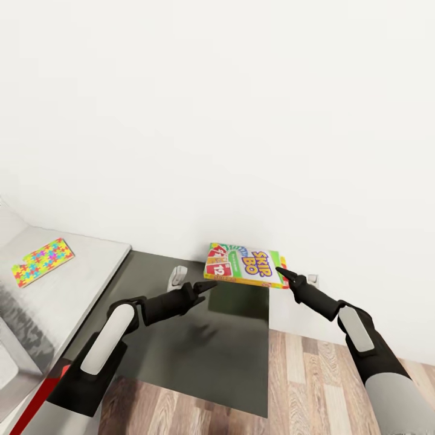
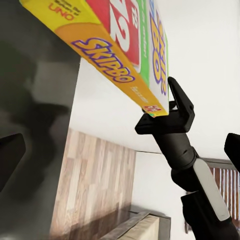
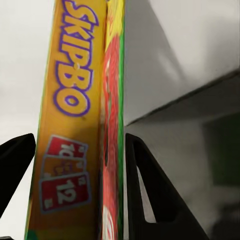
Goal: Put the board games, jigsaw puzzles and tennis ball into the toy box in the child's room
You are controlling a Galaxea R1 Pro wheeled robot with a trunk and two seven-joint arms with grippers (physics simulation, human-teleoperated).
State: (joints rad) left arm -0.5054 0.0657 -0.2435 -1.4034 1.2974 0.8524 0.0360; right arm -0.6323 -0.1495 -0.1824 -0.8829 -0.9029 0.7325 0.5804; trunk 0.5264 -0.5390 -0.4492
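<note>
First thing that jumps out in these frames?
The bright Skip-Bo box, held in the air above the dark cabinet top, pinched at its right end by the right gripper. The left gripper sits just below its left end. Off left, a multicolour puzzle box lies on the light grey desk.

Home setting, likely child's bedroom or playroom. Plain white wall (image 1: 229, 109), wood-plank floor (image 1: 326, 386), small white fittings beside the two grippers. Long desk: light grey top (image 1: 78, 272) joined to dark grey cabinet section (image 1: 199, 356). Toys about: bright puzzle-pattern box (image 1: 43, 261) lying on grey top, Skip-Bo card game box (image 1: 244, 265) above dark section. Left wrist view: beige slab with dark edge (image 2: 145, 229) low in room, possibly bed; too blurred to be sure.
</note>
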